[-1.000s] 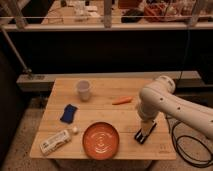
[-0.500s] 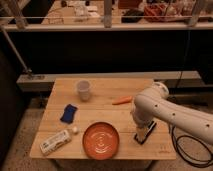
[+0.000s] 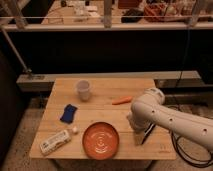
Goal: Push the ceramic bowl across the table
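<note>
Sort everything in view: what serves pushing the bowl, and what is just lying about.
Job: round orange-red ceramic bowl; light wooden plank table; gripper, open, low beside the bowl's right.
Lying about: translucent white cup; blue cloth-like piece; orange carrot-shaped stick; white oblong bottle with a white cap.

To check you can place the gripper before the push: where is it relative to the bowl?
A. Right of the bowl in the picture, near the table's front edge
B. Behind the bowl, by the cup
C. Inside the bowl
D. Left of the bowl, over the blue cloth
A: the gripper hangs right of the bowl in the picture, low over the table near its front edge.
</note>
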